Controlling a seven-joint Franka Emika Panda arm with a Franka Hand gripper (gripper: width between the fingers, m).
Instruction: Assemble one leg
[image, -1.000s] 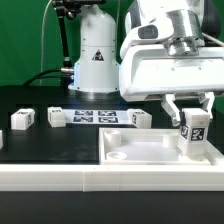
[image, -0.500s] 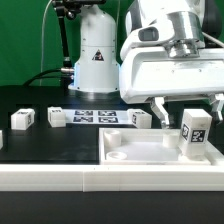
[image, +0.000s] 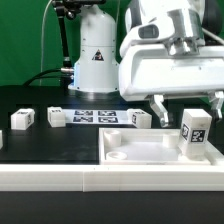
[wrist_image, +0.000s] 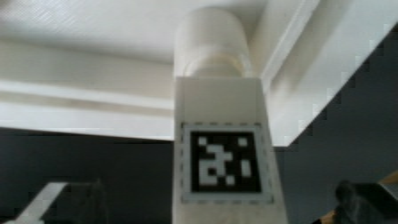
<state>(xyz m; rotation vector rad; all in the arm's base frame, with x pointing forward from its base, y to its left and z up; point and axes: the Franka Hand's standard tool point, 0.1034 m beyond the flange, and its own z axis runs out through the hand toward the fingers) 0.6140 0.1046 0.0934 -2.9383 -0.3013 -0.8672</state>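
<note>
A leg (image: 193, 133), a white chunky peg with a square tag, stands upright in the corner of the large white panel (image: 140, 152) at the exterior view's right. My gripper (image: 188, 106) is open just above it, one finger on each side of the leg's top, apart from it. In the wrist view the leg (wrist_image: 222, 120) fills the middle, its round end set against the panel (wrist_image: 89, 60), and my gripper (wrist_image: 210, 206) has dark fingertips (wrist_image: 368, 198) wide on both sides. Four more legs lie on the black table: three at the left (image: 22, 119) (image: 56, 117) and one behind the panel (image: 139, 118).
The marker board (image: 95, 116) lies flat behind the panel, between the loose legs. The robot's white base (image: 95, 55) stands at the back. A white rail (image: 60, 181) runs along the table's front edge.
The gripper was shut on the leg one second ago; its fingers have spread apart and let go. The leg stays standing in the panel's corner.
</note>
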